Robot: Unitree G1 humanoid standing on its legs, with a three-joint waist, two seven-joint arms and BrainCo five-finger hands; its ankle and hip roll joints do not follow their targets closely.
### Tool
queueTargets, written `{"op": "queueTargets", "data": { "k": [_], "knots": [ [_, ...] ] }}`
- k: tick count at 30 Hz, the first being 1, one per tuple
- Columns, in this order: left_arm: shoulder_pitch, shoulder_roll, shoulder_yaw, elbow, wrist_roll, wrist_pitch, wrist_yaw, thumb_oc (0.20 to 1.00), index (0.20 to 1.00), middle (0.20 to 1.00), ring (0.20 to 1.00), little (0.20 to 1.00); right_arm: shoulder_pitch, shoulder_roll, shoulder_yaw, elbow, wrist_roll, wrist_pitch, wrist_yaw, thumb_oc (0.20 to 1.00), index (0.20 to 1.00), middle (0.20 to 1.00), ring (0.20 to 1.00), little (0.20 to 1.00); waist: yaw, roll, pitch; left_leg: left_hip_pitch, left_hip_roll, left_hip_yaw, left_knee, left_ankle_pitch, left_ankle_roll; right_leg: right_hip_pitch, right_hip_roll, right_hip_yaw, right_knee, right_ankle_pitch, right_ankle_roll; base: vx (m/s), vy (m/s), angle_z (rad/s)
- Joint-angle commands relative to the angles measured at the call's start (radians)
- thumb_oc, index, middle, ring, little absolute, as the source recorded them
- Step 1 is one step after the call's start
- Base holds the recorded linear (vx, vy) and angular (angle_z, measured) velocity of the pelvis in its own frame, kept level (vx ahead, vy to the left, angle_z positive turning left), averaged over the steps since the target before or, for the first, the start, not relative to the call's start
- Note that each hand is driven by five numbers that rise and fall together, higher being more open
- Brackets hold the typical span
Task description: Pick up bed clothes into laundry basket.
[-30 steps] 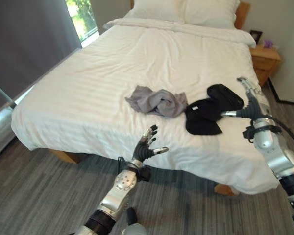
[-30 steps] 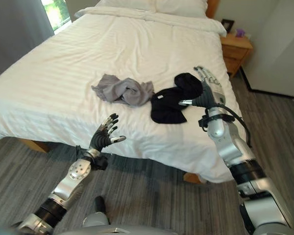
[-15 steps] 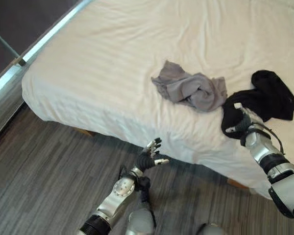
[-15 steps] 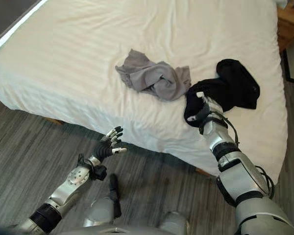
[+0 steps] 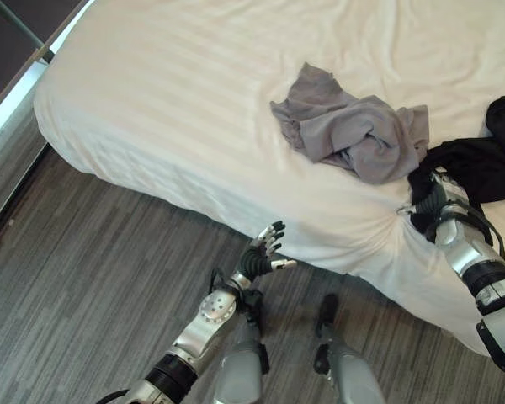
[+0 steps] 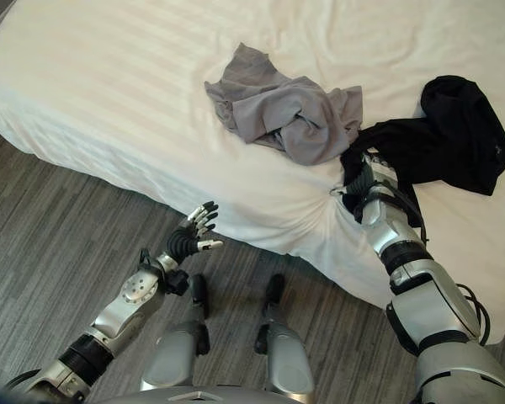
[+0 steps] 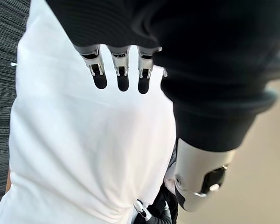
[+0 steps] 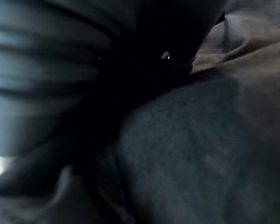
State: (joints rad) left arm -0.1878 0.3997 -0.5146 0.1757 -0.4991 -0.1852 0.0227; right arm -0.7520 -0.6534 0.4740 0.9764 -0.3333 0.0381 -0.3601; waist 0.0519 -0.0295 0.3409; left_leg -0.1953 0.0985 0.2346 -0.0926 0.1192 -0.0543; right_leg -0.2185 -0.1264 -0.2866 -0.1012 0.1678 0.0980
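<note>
Down low, right hand [image 6: 366, 187] at black garment [image 6: 442, 139], bed edge [image 6: 261, 240]

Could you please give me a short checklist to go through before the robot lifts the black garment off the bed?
1. Right hand at the black garment: ok, it sits at the garment's near edge.
2. Right hand's grip closed on the cloth: cannot tell, its fingers are hidden in the fabric.
3. Bed sheet free of the grip: not ok, the sheet puckers toward the right hand.
4. Grey garment apart from the black one: cannot tell, their edges meet.
5. Left hand out of the way: ok, open, in front of the bed's side above the floor.
6. Laundry basket located: cannot tell.
</note>
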Motion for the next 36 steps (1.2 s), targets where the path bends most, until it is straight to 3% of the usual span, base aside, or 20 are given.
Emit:
{"op": "queueTargets", "data": {
  "k": [1, 3, 7, 12, 19, 23, 25, 29, 36],
  "knots": [
    [-0.017, 0.005, 0.006, -0.087, 0.009, -0.068, -0.011, 1.0, 1.0, 1.0, 1.0, 1.0, 0.092, 0.002, 0.005, 0.068, -0.007, 0.021, 0.046, 0.2, 0.2, 0.2, 0.2, 0.2, 0.041, 0.002, -0.039, 0.051, -0.026, -0.006, 0.005, -0.088, -0.038, 0.071, -0.086, -0.046, 0.032, -0.066, 0.112, 0.07, -0.021, 0.08],
    [-0.022, 0.004, 0.021, -0.096, 0.004, -0.073, -0.002, 1.0, 1.0, 1.0, 1.0, 1.0, 0.143, 0.016, -0.018, 0.044, 0.001, 0.015, 0.045, 0.2, 0.2, 0.2, 0.2, 0.2, 0.038, 0.001, -0.043, 0.059, -0.028, -0.006, 0.005, -0.087, -0.037, 0.08, -0.088, -0.047, 0.031, -0.063, 0.11, 0.06, -0.023, 0.11],
    [-0.071, 0.025, 0.157, -0.209, 0.002, -0.123, 0.058, 1.0, 1.0, 1.0, 1.0, 1.0, 0.431, 0.092, -0.146, 0.015, 0.095, -0.026, 0.078, 0.2, 0.2, 0.2, 0.2, 0.2, 0.012, 0.016, -0.076, 0.134, -0.026, -0.003, 0.005, -0.11, -0.038, 0.167, -0.087, -0.051, 0.029, -0.09, 0.109, 0.09, -0.024, 0.06],
    [-0.203, 0.044, 0.196, -0.191, 0.106, -0.135, 0.138, 1.0, 1.0, 1.0, 1.0, 1.0, 0.583, 0.129, -0.256, 0.111, 0.23, -0.037, 0.142, 0.2, 0.2, 0.2, 0.2, 0.2, -0.03, 0.026, -0.113, 0.199, -0.022, 0.011, 0.005, -0.127, -0.039, 0.229, -0.087, -0.052, 0.022, -0.107, 0.113, 0.07, -0.008, 0.01],
    [-0.33, 0.04, 0.163, -0.048, 0.214, -0.098, 0.182, 1.0, 1.0, 1.0, 1.0, 1.0, 0.657, 0.026, -0.406, 0.034, 0.342, -0.061, 0.137, 0.2, 0.2, 0.2, 0.2, 0.2, -0.101, 0.031, -0.15, 0.238, -0.016, 0.05, 0.005, -0.14, -0.038, 0.244, -0.081, -0.026, 0.015, -0.102, 0.115, 0.05, 0.022, -0.15],
    [-0.403, 0.039, 0.129, 0.215, 0.37, -0.02, 0.209, 1.0, 1.0, 1.0, 1.0, 1.0, 0.698, -0.074, -0.528, -0.133, 0.381, -0.09, 0.106, 0.2, 0.2, 0.2, 0.2, 0.2, -0.161, 0.034, -0.173, 0.262, -0.007, 0.103, 0.005, -0.158, -0.039, 0.233, -0.071, 0.008, 0.014, -0.092, 0.122, 0.04, 0.05, -0.31],
    [-0.427, 0.04, 0.116, 0.283, 0.422, -0.001, 0.213, 1.0, 1.0, 1.0, 1.0, 1.0, 0.704, -0.088, -0.555, -0.169, 0.388, -0.094, 0.101, 0.2, 0.2, 0.2, 0.2, 0.2, -0.171, 0.034, -0.176, 0.26, -0.006, 0.114, 0.005, -0.153, -0.039, 0.224, -0.07, 0.016, 0.014, -0.083, 0.122, 0.01, 0.028, -0.39],
    [-0.553, 0.059, 0.076, 0.592, 0.585, 0.061, 0.244, 1.0, 1.0, 1.0, 1.0, 1.0, 0.731, -0.143, -0.661, -0.327, 0.42, -0.135, 0.072, 0.2, 0.2, 0.2, 0.2, 0.2, -0.224, 0.033, -0.188, 0.266, 0.005, 0.165, 0.005, -0.16, -0.042, 0.188, -0.06, 0.052, 0.014, -0.065, 0.13, 0.02, 0.036, -0.48],
    [-0.65, 0.102, 0.047, 0.684, 0.717, 0.082, 0.28, 1.0, 1.0, 1.0, 1.0, 1.0, 0.767, -0.198, -0.776, -0.409, 0.442, -0.186, 0.034, 0.2, 0.2, 0.2, 0.2, 0.2, -0.259, 0.029, -0.191, 0.266, 0.016, 0.21, 0.005, -0.167, -0.047, 0.152, -0.056, 0.068, 0.014, -0.056, 0.145, 0.01, 0.02, -0.28]
  ]
}}
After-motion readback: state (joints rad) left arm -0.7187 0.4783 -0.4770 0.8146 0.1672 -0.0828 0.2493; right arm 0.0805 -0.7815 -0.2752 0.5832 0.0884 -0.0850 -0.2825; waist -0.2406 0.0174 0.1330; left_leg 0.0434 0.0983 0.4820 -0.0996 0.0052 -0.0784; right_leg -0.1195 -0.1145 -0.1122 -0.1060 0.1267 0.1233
